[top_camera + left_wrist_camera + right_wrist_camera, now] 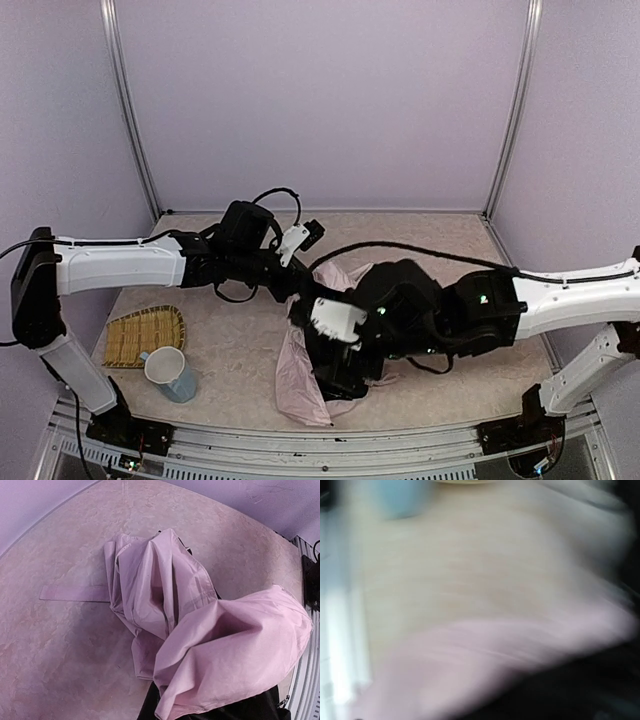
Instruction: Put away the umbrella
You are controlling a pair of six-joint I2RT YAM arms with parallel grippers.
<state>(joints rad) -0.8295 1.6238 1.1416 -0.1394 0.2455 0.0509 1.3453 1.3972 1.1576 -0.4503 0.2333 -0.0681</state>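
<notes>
Left gripper point(298, 290) is pinched fully shut at the umbrella point(300, 385); right gripper point(330, 345) opening can't be told, view's blurred. Loose fabric should be gathered evenly.

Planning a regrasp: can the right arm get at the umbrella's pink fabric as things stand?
Probably yes. The right end effector is right over the umbrella; its blurred wrist view shows pink fabric close below, nothing between. The left arm is at the far side, its gripper shut at the umbrella.
</notes>
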